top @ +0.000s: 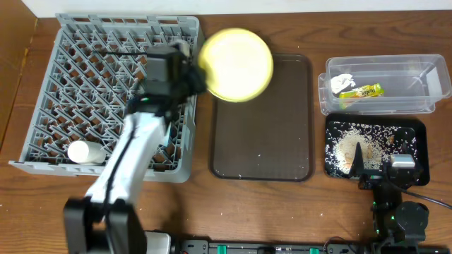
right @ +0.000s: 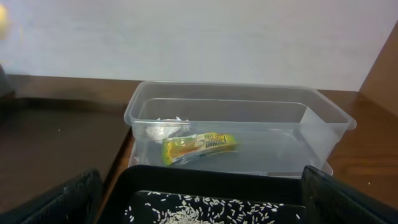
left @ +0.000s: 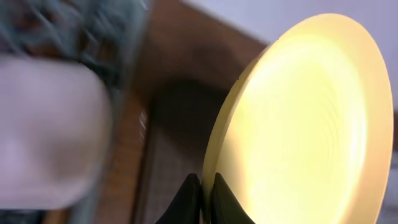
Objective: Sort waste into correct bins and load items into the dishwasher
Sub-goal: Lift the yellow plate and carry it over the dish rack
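My left gripper [top: 192,74] is shut on the rim of the round pale yellow plate [top: 236,64] and holds it tilted in the air at the right edge of the grey dish rack [top: 70,49]. In the left wrist view the fingertips [left: 204,186] pinch the plate [left: 311,124] edge. A small white cup [top: 86,152] lies in the rack. The clear tub [top: 424,85] holds the green-and-yellow wrapper [top: 361,91] and white tissue [top: 342,81]. The black tray [top: 417,134] holds rice scraps [top: 353,144]. My right gripper [top: 381,166] is open over the black tray's front edge.
The dark brown serving tray [top: 263,134] lies between the rack and the bins. In the right wrist view the tub [right: 323,118], wrapper [right: 199,146] and tissue [right: 163,127] sit behind the black tray [right: 205,180].
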